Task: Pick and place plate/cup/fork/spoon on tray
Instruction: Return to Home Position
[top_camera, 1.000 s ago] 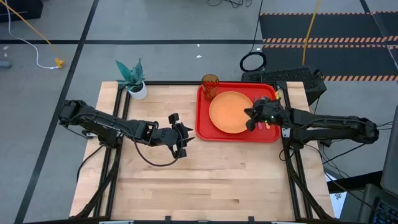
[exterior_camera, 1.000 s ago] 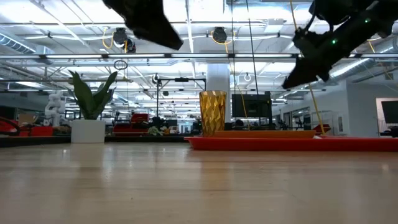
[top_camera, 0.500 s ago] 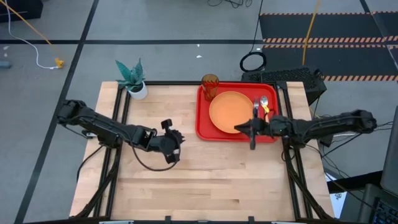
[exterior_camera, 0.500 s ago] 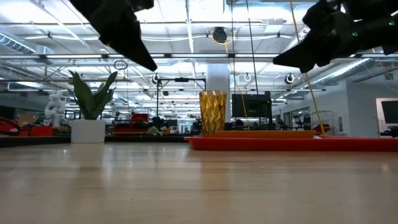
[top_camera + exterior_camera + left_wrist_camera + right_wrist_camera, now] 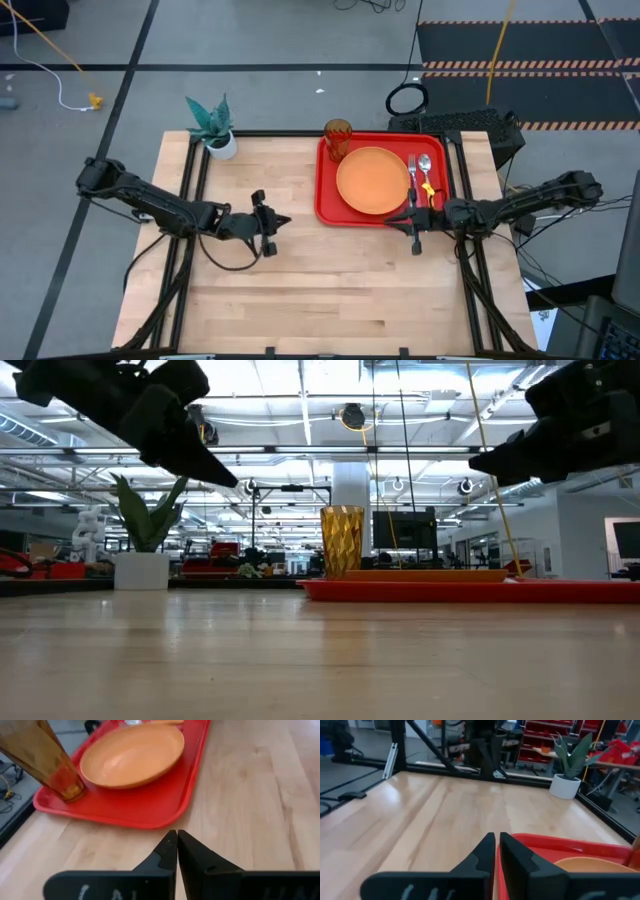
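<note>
The red tray (image 5: 327,205) lies at the table's far right. On it lie the orange plate (image 5: 373,180), the fork (image 5: 411,166) and the orange-handled spoon (image 5: 427,172), and the amber cup (image 5: 337,138) stands upright in its far left corner. My left gripper (image 5: 283,220) hovers shut over the bare wood left of the tray, pointing at it (image 5: 177,837). My right gripper (image 5: 400,219) hovers shut over the tray's near rim (image 5: 497,840), pointing toward the table's left. In the low view both grippers, the left (image 5: 225,478) and the right (image 5: 480,463), hang well above the table.
A white pot with a teal plant (image 5: 213,130) stands at the table's far left corner. Bare wood (image 5: 330,290) stretches across the near half of the table and between the two arms.
My left gripper has shut and drawn back from the tray toward the table's left edge. My right gripper, shut throughout, has pulled away from over the fork and spoon toward the near right, and they now lie uncovered on the tray.
</note>
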{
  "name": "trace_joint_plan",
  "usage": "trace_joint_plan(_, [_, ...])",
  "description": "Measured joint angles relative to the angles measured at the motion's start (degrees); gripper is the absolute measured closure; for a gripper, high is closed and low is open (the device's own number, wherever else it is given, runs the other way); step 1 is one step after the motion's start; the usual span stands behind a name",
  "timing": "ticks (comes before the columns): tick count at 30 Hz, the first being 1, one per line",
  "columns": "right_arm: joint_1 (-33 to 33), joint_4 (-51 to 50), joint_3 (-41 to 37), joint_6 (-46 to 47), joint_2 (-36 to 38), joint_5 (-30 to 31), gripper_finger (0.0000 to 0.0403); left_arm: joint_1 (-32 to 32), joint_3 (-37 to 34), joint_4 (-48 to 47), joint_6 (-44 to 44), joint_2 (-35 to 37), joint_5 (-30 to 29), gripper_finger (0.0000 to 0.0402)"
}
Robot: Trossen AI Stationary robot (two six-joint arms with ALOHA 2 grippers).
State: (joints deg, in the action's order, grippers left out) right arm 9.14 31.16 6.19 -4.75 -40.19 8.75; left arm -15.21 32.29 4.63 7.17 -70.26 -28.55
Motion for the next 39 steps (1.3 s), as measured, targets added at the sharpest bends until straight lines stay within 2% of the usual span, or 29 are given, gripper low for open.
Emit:
trace_joint_plan(6, [0.02, 6.34, -5.04, -1.77, 4.08, -0.02, 0.0385, 0.14, -4.04, 2.14, 0.01, 4.94, 0.04, 0.0377])
trace_joint_plan(20, [0.00, -0.61, -5.14, -3.69, 13.44, -1.83, 0.0385, -2.50, -13.81, 6.08, -1.27, 20.26, 0.15, 0.0376])
trace_joint_plan(30, [-0.02, -4.69, -5.23, -3.96, 19.03, -2.95, 0.0385, -4.96, -18.54, 6.49, -3.31, 27.16, 0.17, 0.0376])
trace_joint_plan(39, [-0.02, -6.25, -5.30, -3.92, 21.04, -2.95, 0.0385, -5.08, -25.13, 7.98, -4.08, 34.72, 0.19, 0.0376])
